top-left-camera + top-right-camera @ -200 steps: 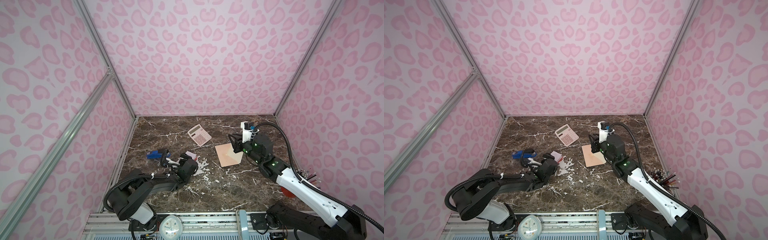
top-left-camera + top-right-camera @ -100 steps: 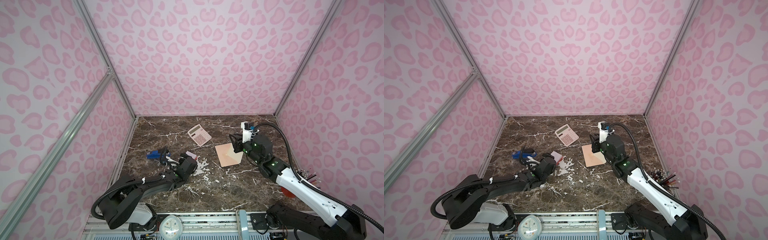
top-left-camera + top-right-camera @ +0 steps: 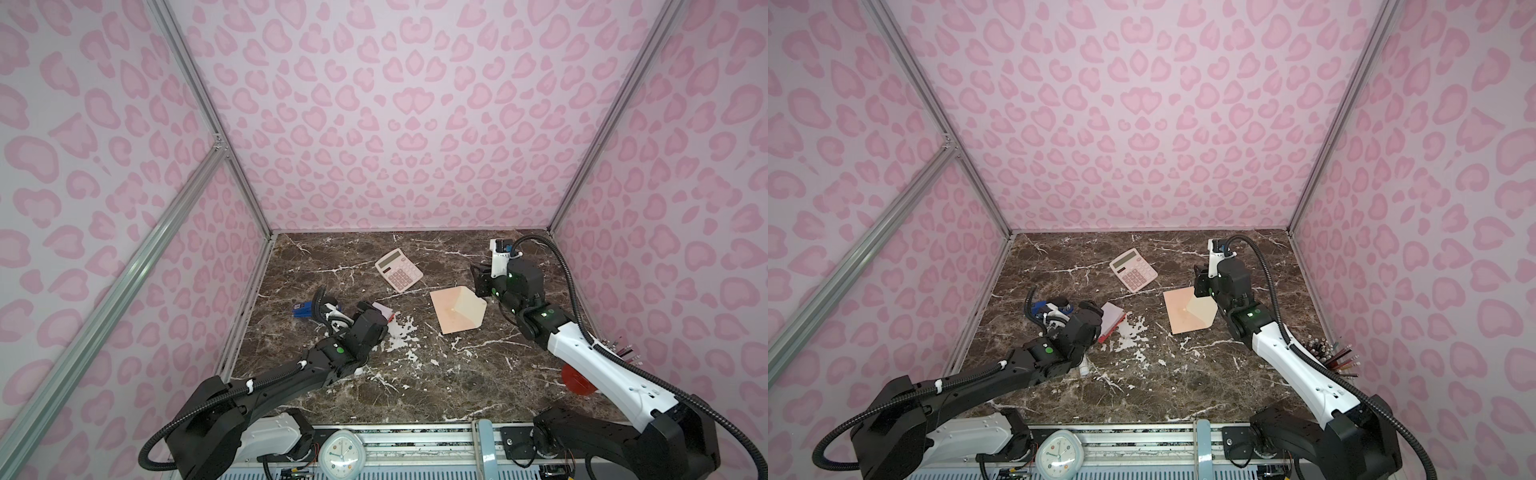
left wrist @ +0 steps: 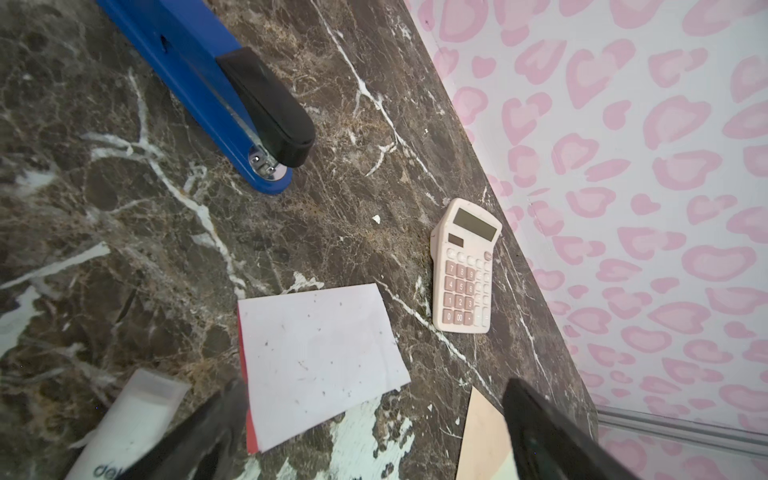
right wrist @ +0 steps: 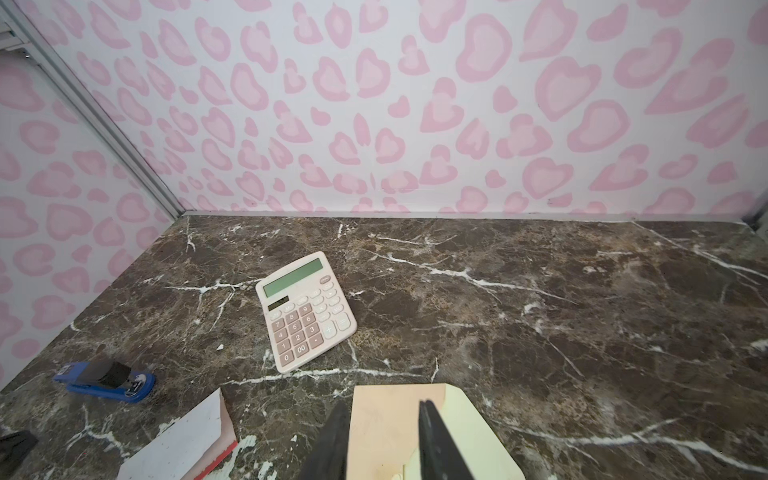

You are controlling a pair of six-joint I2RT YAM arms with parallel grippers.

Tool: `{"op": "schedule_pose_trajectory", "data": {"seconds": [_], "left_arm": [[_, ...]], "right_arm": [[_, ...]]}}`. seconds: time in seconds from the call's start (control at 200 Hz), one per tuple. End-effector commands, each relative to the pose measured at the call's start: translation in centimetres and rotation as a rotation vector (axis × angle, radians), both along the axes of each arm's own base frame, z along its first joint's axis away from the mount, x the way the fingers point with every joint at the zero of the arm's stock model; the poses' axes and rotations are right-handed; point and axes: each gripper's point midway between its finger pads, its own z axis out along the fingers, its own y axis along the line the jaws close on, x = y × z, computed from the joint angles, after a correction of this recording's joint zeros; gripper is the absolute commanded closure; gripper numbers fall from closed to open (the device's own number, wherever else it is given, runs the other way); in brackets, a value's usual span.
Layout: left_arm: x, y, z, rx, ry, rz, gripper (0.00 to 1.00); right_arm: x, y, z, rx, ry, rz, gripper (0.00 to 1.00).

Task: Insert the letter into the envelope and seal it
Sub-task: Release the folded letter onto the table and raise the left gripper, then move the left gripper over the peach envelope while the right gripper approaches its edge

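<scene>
- The letter (image 4: 320,357) is lying flat on the worktop (image 3: 415,374), pale face up, left of the middle in both top views.
- The left gripper (image 4: 374,386) is hovering low at the letter with its jaws spread wide and nothing held. In the left wrist view the sheet is sitting in the gap between them.
- The letter's red-edged side is lying just beside one finger (image 4: 216,419), while the other finger is standing well clear of the sheet. Neither finger is touching the paper.
- The envelope (image 5: 386,424) is resting flat, right of the middle and apart from the letter. Its cream flap is lying open toward the right arm's side.
- The right gripper (image 5: 382,403) is hanging over the envelope's far corner with its jaws a narrow way apart. The peach face is showing through the gap, and one finger is crossing the fold of the flap.
- A calculator (image 3: 399,269) is sitting behind both papers, touching neither.
- A blue stapler (image 4: 199,70) and a white tube (image 4: 133,415) are lying near the letter.
</scene>
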Motion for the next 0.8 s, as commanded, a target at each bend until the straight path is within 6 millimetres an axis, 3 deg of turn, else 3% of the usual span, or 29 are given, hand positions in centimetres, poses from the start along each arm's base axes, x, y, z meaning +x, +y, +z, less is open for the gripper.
{"op": "schedule_pose_trajectory", "data": {"seconds": [0.0, 0.155, 0.46, 0.585, 0.65, 0.675, 0.69, 0.795], "left_arm": [[0.3, -0.1, 1.8, 0.110, -0.008, -0.066, 0.02], [2.1, -2.8, 5.4, 0.254, -0.042, -0.247, 0.02], [6.2, -11.8, 11.2, 0.484, -0.112, -0.666, 0.04], [7.3, -14.5, 12.2, 0.506, -0.137, -0.775, 0.05], [7.6, -16.1, 12.0, 0.481, -0.141, -0.859, 0.06], [7.7, -16.6, 11.1, 0.470, -0.120, -0.888, 0.07], [8.0, -17.1, 12.0, 0.451, -0.137, -0.897, 0.07], [8.5, -18.9, 10.1, 0.347, -0.059, -0.980, 0.11]], "right_arm": [[0.9, -1.3, -0.7, 0.007, 0.031, -0.066, 0.69], [2.3, -3.4, -2.2, 0.027, 0.101, -0.158, 0.68], [4.0, -6.8, -5.2, 0.083, 0.267, -0.285, 0.65], [4.2, -8.0, -6.8, 0.143, 0.361, -0.325, 0.63], [4.2, -8.3, -7.7, 0.165, 0.409, -0.330, 0.61], [4.2, -8.3, -8.0, 0.169, 0.421, -0.330, 0.60], [4.2, -8.4, -8.2, 0.171, 0.429, -0.331, 0.59], [4.2, -8.4, -9.1, 0.187, 0.461, -0.333, 0.53]]}}
